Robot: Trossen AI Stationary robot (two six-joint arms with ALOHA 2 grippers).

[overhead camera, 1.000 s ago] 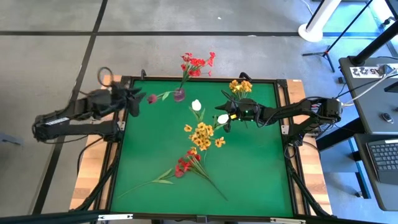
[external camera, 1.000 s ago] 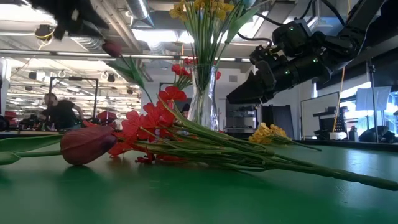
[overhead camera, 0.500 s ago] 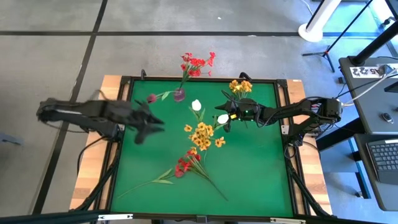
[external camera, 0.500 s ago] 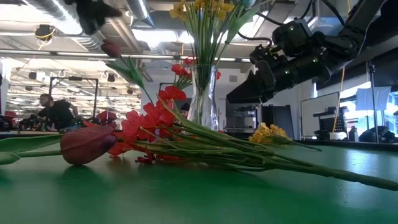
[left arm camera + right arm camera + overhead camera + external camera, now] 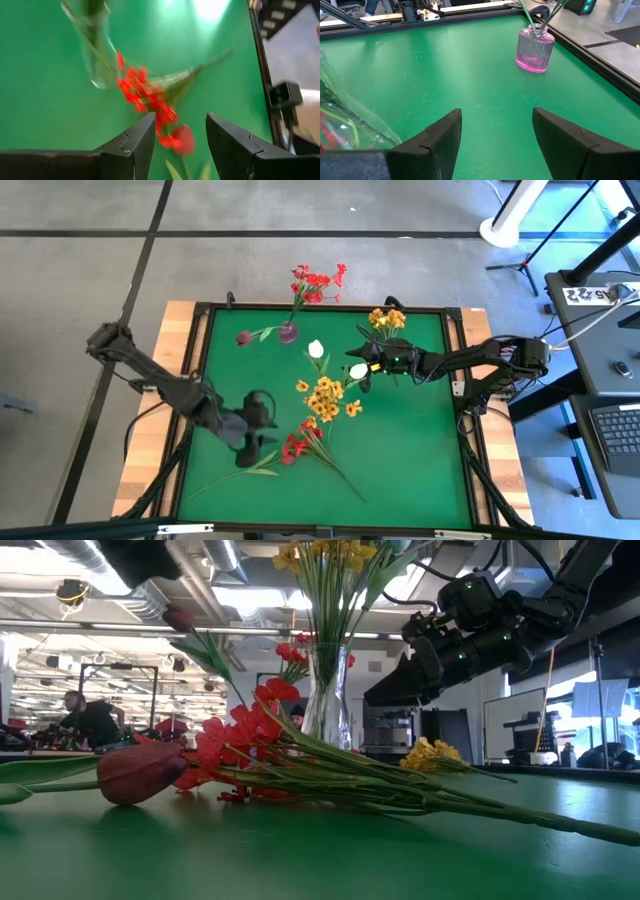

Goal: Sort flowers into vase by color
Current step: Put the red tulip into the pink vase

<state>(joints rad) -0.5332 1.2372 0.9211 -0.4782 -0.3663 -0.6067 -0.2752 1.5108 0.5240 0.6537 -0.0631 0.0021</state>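
Left gripper open and empty above the red spray near the table's front-left; right gripper at mid-table. Pink vase already stocked; yellow spray loose. Low: clear vase stocked. Left wrist: fingers spread. Right wrist: fingers parted, empty. Roughly halfway.

A red spray with a long green stem lies flat on the green surface at lower centre. A yellow-orange cluster lies mid-frame, two white buds just above it. More red blossoms stand in a pink vase at upper centre.
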